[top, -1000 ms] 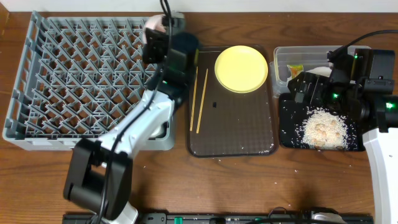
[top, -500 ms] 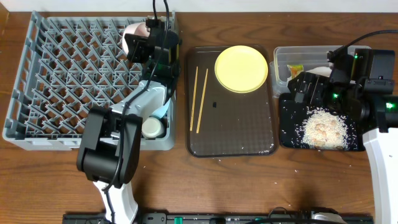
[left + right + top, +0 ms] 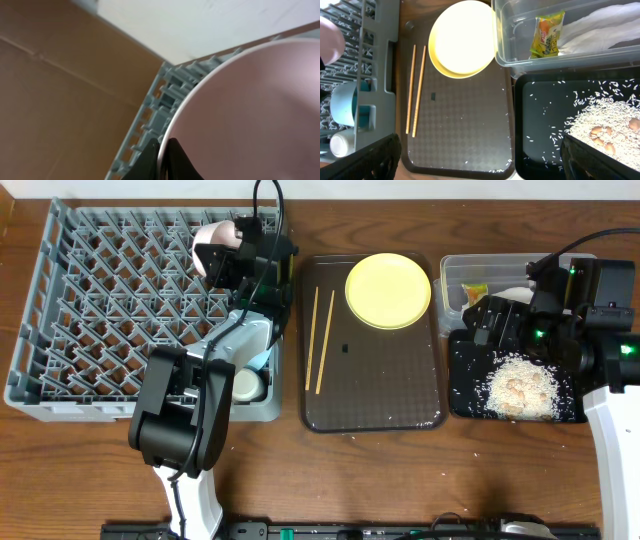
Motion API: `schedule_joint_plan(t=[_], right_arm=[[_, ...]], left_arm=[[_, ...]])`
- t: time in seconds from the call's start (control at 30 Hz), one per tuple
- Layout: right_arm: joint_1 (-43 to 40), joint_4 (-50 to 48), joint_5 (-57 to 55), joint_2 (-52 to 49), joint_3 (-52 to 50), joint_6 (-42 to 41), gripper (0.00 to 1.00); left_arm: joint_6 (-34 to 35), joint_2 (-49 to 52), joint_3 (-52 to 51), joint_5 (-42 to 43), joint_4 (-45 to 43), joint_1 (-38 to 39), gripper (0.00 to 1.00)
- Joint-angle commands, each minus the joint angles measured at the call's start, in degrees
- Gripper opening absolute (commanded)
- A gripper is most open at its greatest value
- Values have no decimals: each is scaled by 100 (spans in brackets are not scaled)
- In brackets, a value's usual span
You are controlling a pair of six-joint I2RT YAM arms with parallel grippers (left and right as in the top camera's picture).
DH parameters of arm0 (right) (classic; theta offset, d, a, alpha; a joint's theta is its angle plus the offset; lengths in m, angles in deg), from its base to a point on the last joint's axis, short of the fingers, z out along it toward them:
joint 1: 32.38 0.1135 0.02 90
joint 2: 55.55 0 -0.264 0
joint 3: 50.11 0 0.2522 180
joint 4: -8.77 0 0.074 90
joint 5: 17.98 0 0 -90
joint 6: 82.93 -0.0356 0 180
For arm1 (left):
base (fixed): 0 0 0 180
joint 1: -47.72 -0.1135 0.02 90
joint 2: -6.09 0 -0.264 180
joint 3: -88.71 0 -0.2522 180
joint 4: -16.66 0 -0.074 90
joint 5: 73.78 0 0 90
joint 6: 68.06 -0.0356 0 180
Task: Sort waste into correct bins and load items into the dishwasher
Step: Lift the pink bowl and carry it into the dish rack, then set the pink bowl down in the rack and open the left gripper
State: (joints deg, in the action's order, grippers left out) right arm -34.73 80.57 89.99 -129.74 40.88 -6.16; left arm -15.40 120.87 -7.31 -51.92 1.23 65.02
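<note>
- Your left gripper [image 3: 162, 150] is pinched shut on the rim of the pink bowl [image 3: 208, 237], one finger on each side of the edge.
- The bowl hangs over the far right corner of the dish rack [image 3: 100, 300], tipped on its side rather than flat.
- The open pegs lie below the bowl and toward your left. The near right corner is taken by the blue bowl [image 3: 262, 358] and the cup [image 3: 245, 385].
- From the wrist view I think the rim runs roughly along the rack's far wall, but the view is too close to be sure.
- Your right gripper [image 3: 479, 167] is spread open and empty, well away near the black tray [image 3: 462, 405], so this placement belongs to the left arm.
</note>
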Motion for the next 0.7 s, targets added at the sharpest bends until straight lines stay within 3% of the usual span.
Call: schedule_joint_plan(t=[0.0,0.47,0.67], right_arm=[[-26,7,-20,33,105,-44,99],[-26,7,-17,33,105,-42,99],[-26,7,-20,33,105,-44,99]], left_arm=[[-190,107,39,-501,66,70,7],[-350,107,-131,-492,-2,439,7],[94,107,-219,-492,358,791,8]])
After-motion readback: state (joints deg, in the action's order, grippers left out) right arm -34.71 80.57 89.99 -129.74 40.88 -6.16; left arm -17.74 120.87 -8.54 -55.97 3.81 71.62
